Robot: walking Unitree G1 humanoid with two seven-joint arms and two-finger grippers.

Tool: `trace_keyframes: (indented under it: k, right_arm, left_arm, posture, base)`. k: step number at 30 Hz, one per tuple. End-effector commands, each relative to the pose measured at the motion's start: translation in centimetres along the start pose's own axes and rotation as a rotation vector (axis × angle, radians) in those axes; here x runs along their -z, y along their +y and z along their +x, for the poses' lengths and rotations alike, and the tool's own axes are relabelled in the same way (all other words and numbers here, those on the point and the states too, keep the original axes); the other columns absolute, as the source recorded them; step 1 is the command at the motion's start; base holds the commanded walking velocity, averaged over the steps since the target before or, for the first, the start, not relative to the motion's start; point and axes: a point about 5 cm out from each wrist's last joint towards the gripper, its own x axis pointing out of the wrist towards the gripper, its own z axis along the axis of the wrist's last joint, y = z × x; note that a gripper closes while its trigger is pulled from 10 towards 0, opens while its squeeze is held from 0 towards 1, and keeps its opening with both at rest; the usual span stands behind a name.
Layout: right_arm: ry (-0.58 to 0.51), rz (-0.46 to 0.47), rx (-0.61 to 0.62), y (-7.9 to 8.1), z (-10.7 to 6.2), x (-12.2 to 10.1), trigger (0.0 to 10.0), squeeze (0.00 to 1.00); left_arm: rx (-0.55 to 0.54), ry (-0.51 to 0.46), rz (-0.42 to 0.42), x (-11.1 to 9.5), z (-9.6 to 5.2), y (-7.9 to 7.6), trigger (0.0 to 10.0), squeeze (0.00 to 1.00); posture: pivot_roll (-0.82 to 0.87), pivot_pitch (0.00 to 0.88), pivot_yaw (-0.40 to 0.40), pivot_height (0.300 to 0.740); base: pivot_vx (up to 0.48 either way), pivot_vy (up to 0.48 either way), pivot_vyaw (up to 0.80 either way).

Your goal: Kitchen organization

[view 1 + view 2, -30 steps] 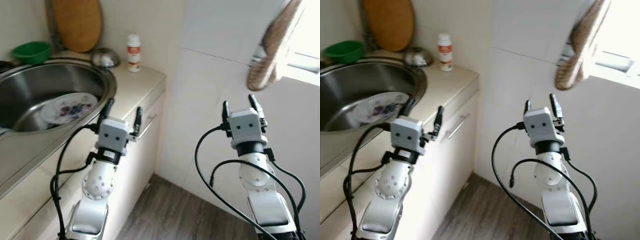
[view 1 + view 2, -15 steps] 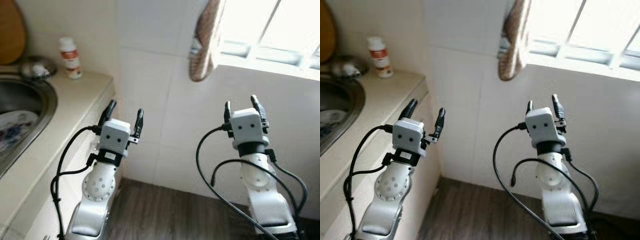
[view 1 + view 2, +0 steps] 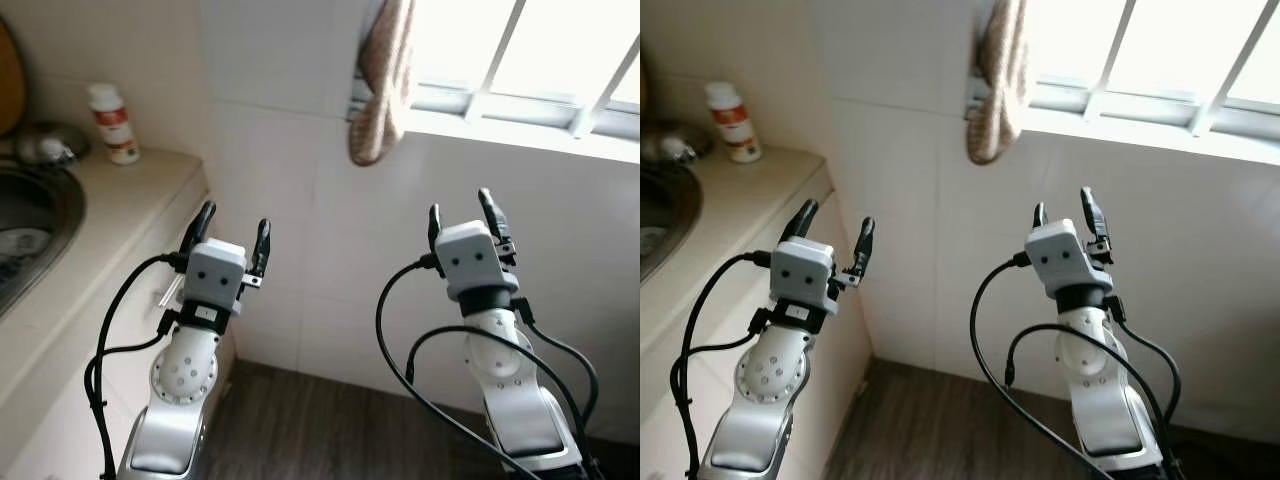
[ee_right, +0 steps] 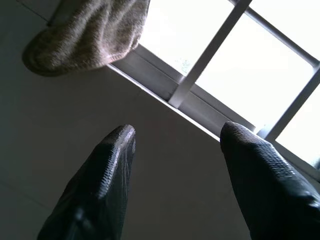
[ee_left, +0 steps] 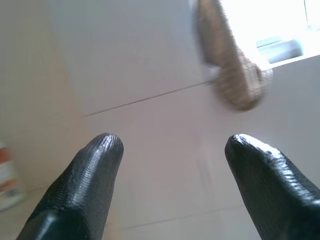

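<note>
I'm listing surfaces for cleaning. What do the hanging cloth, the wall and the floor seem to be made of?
Cloth: looks like tan terry or knit fabric, nubby and limp. Wall: likely glazed white ceramic tile, with grout lines and a soft sheen. Floor: dark wood-look planks with grain and seams; whether wood or laminate is unclear.

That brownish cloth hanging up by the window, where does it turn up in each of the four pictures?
Left eye view: the cloth hangs top centre, left of the window.
Right eye view: top centre.
Left wrist view: upper right, blurred.
Right wrist view: upper left.
Shared landmark: the window frame beside it.
</note>
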Motion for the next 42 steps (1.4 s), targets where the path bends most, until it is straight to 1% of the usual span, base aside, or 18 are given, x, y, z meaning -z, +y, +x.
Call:
trace_keyframes:
  k: [1,9,12,14,16,19,21,22,24,25,26,27,31,35,36,38,39,42]
  right_arm:
    - [0.005,-0.015,0.018,-0.3,0.1,0.1,10.0,0.00]
    - [0.014,-0.030,0.024,-0.3,0.1,0.3,10.0,0.00]
    - [0.037,-0.073,0.040,-0.5,0.2,0.7,10.0,0.00]
    - [0.088,-0.123,0.059,-0.7,0.2,1.5,10.0,0.00]
    - [0.114,-0.166,0.062,-0.7,0.2,2.0,10.0,0.00]
    - [0.168,-0.213,0.076,-0.8,0.2,2.8,10.0,0.00]
    - [0.217,-0.256,0.094,-1.0,0.2,3.6,10.0,0.00]
    - [0.217,-0.256,0.094,-1.0,0.2,3.6,10.0,0.00]
    - [0.260,-0.279,0.107,-1.3,0.1,4.3,10.0,0.00]
    - [0.260,-0.279,0.107,-1.3,0.1,4.3,10.0,0.00]
    - [0.284,-0.246,0.107,-1.3,0.1,4.5,10.0,0.00]
    - [0.296,-0.239,0.106,-1.3,0.0,4.6,10.0,0.00]
    - [0.340,-0.224,0.095,-1.3,0.0,5.1,10.0,0.00]
    - [0.344,-0.273,0.096,-1.3,0.1,5.2,10.0,0.00]
    - [0.344,-0.273,0.096,-1.3,0.1,5.2,10.0,0.00]
    - [0.342,-0.317,0.085,-1.2,0.1,5.3,10.0,0.00]
    - [0.342,-0.317,0.085,-1.2,0.1,5.3,10.0,0.00]
    - [0.324,-0.346,0.035,-0.5,0.1,5.2,10.0,0.00]
  left_arm:
    - [0.008,0.004,0.007,0.0,0.1,-0.1,10.0,0.00]
    - [0.010,0.005,0.006,0.0,0.2,0.0,10.0,0.00]
    - [0.011,0.006,0.007,0.0,0.2,0.0,10.0,0.00]
    - [0.011,0.006,0.009,0.0,0.2,0.0,10.0,0.00]
    - [0.012,0.008,0.010,0.0,0.2,0.1,10.0,0.00]
    - [0.014,0.011,0.015,0.1,0.2,0.1,10.0,0.00]
    - [0.011,0.013,0.005,0.1,0.2,0.1,10.0,0.00]
    - [0.011,0.013,0.005,0.1,0.2,0.1,10.0,0.00]
    - [0.015,0.019,0.006,0.2,0.2,0.1,10.0,0.00]
    - [0.015,0.019,0.006,0.2,0.2,0.1,10.0,0.00]
    - [0.016,0.021,0.007,0.3,0.2,0.1,10.0,0.00]
    - [0.017,0.022,0.006,0.3,0.2,0.1,10.0,0.00]
    - [0.019,0.029,0.003,0.4,0.2,0.1,10.0,0.00]
    - [0.014,0.038,-0.009,0.4,0.2,0.0,10.0,0.00]
    - [0.014,0.038,-0.009,0.4,0.2,0.0,10.0,0.00]
    - [0.016,0.041,-0.007,0.5,0.2,0.0,10.0,0.00]
    - [0.016,0.041,-0.007,0.5,0.2,0.0,10.0,0.00]
    - [0.017,0.042,-0.004,0.5,0.2,0.0,10.0,0.00]
  posture:
    - [0.05,0.000,-0.065,0.740]
    - [0.05,0.000,-0.061,0.740]
    - [0.05,0.000,-0.061,0.740]
    - [0.05,0.000,-0.061,0.740]
    - [0.05,0.000,-0.061,0.740]
    - [0.05,0.000,-0.061,0.740]
    - [0.05,0.000,-0.060,0.740]
    - [0.05,0.000,-0.060,0.740]
    - [0.05,0.000,-0.060,0.740]
    - [0.05,0.000,-0.060,0.740]
    - [0.05,0.000,-0.058,0.740]
    - [0.05,0.000,-0.058,0.740]
    - [0.05,0.000,-0.059,0.740]
    - [0.05,0.000,-0.060,0.740]
    - [0.05,0.000,-0.060,0.740]
    - [0.05,0.000,-0.061,0.740]
    - [0.05,0.000,-0.061,0.740]
    - [0.05,0.000,-0.061,0.740]
  base:
    - [0.000,-0.480,0.00]
    - [0.000,-0.480,0.00]
    - [0.000,-0.480,0.00]
    - [0.000,-0.480,0.00]
    - [0.000,-0.480,0.00]
    - [0.000,-0.415,0.00]
    - [0.000,0.000,0.00]
    - [0.000,0.000,0.00]
    - [0.000,0.000,0.00]
    - [0.000,0.000,0.00]
    - [0.000,0.000,0.00]
    - [0.000,0.000,0.00]
    - [0.000,0.000,-0.80]
    - [0.000,0.000,-0.80]
    - [0.000,0.000,-0.80]
    - [0.000,0.000,-0.80]
    - [0.000,0.000,-0.80]
    - [0.000,0.000,0.00]
